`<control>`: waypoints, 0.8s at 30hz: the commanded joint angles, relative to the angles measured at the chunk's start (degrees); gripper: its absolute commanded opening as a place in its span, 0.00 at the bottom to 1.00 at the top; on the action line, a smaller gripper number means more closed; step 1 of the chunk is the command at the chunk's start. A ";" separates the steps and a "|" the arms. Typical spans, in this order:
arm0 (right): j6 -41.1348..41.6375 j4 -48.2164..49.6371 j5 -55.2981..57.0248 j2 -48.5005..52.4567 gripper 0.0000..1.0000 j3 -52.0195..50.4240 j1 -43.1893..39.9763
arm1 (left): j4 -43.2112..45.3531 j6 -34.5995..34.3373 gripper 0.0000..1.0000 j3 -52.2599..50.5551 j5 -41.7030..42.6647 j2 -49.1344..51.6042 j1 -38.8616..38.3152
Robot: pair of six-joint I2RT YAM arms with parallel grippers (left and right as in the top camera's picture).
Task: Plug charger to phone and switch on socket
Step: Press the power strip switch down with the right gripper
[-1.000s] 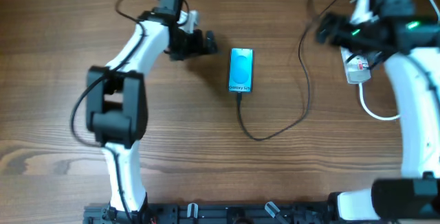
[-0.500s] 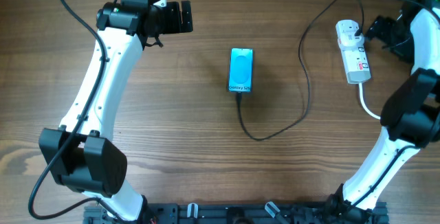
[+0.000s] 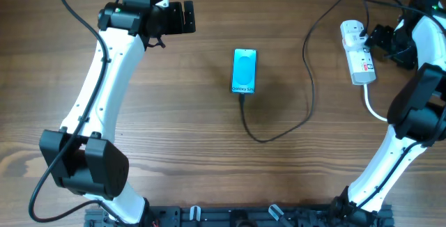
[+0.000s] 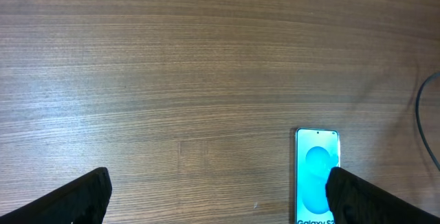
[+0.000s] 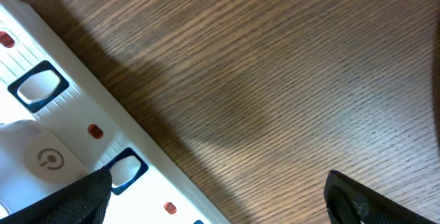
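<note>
A small, flat, teal-screened smartphone [image 3: 244, 70] lies mid-table on the wood-grain tabletop [image 3: 209, 157]. A thin black charger cable [image 3: 265, 138] loops from its near end toward the white elongated power strip [image 3: 359, 63] at right. The left gripper [image 3: 187, 17] hovers well apart, jaws spread. The right gripper [image 3: 382, 37], jaws also spread, sits just beside the strip.

Socket [image 3: 359, 63] well right of the phone [image 3: 244, 70]
</note>
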 commanded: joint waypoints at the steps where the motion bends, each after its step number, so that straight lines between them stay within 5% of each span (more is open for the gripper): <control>1: -1.14 0.20 -2.19 1.44 1.00 -0.63 -0.17 | -0.02 0.92 1.00 -0.24 -0.96 0.42 -0.15; 24: -2.40 -0.02 -6.10 4.83 1.00 -0.81 -0.11 | -0.02 0.92 1.00 -0.24 -0.96 0.42 -0.15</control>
